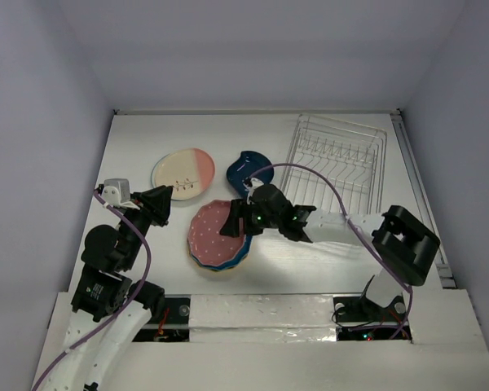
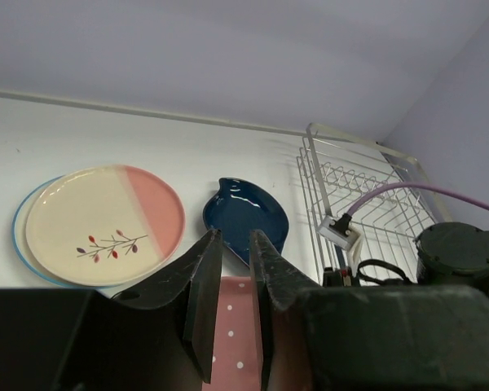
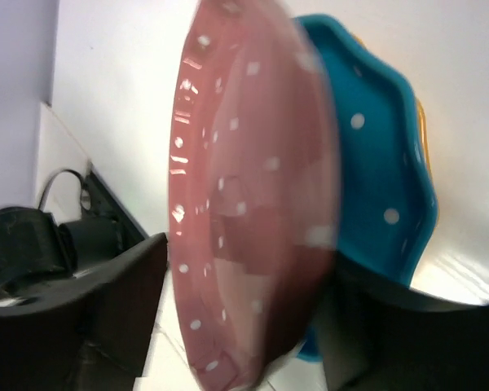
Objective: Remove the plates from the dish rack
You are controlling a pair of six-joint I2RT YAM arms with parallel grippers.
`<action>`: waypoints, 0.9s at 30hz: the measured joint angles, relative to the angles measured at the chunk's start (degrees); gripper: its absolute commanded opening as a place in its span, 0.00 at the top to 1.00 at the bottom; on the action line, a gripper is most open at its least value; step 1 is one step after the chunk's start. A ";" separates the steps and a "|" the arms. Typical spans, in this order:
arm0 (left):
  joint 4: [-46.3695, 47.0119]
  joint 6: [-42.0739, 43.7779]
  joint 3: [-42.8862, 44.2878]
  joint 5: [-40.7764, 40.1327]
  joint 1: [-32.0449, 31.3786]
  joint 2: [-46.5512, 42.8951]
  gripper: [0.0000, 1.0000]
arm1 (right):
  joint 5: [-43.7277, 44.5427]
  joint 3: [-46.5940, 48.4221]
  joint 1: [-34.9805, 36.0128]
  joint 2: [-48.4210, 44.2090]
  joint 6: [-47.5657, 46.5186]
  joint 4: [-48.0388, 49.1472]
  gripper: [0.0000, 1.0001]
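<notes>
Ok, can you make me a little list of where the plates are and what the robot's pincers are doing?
dish rack: no plates visible inside
pink dotted plate: top of the stack, on a teal dotted plate
cream-and-pink plate: lying flat, leftmost
navy plate: lying flat, between that one and the rack
right pincer: fingers either side of the pink dotted plate's rim; grip unclear
left pincer: slightly open, holding nothing

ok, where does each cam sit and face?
Top external: above and behind the bases, looking down on the table; left arm and right arm show.
Left wrist: low, facing the far wall across cream-and-pink plate, navy plate, dish rack; own fingers at bottom.
Right wrist: close on the pink dotted plate, own fingers either side.
Shared: all three show that plate.
</notes>
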 measured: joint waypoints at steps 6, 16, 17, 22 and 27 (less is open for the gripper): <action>0.00 -0.04 0.00 0.00 0.00 0.00 0.81 | 7.87 0.90 4.59 -2.95 -1.86 -8.44 0.07; 0.00 -0.17 0.00 0.00 0.00 -0.09 0.78 | 19.82 2.73 7.50 -6.56 -4.17 -20.72 0.05; 0.00 -0.17 0.00 0.00 0.00 -0.09 0.77 | 20.92 2.89 7.58 -7.17 -4.35 -21.59 0.05; 0.00 -0.17 0.00 0.00 0.00 -0.09 0.73 | 25.68 3.54 8.39 -11.30 -4.92 -25.31 0.19; 0.02 -0.20 0.00 0.02 0.00 -0.09 0.66 | 30.58 3.54 10.38 -18.36 -6.03 -27.47 1.00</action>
